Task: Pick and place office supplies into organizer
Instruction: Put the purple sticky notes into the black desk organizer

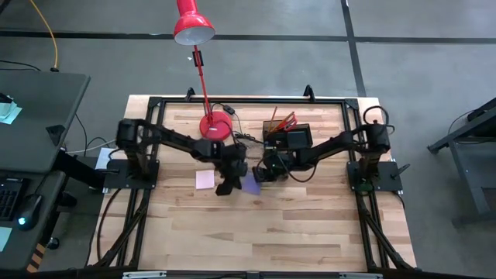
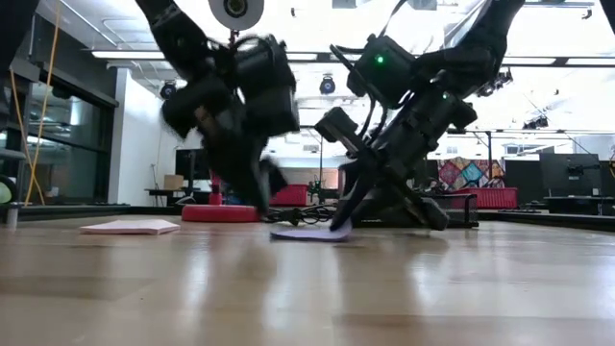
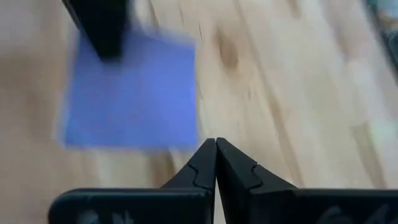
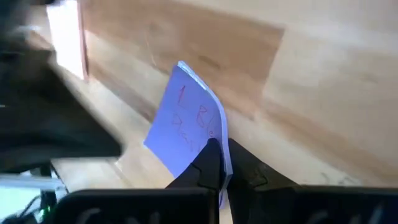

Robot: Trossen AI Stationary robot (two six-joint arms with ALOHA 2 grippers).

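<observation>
Two arms meet mid-frame over the desk [image 1: 310, 225]. Upper right of centre sits the organizer [image 1: 288, 136]. At centre, the right end effector [image 4: 219, 163] pinches the purple sticky-note pad [image 4: 186, 121] by one edge, the pad still on the desk; light and floppy, it likely bends unless gripped deeper. The left end effector [image 3: 216, 163], pressed together, holds nothing beside it.

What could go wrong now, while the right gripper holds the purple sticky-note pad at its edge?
1. The right gripper pinches the purple sticky-note pad only at one edge, so the pad might slip out or only its top sheets might lift.
2. The shut left gripper hangs close beside the pad, so the two arms might bump when the pad is lifted.
3. The organizer already holds supplies, which might block the pad.
</observation>
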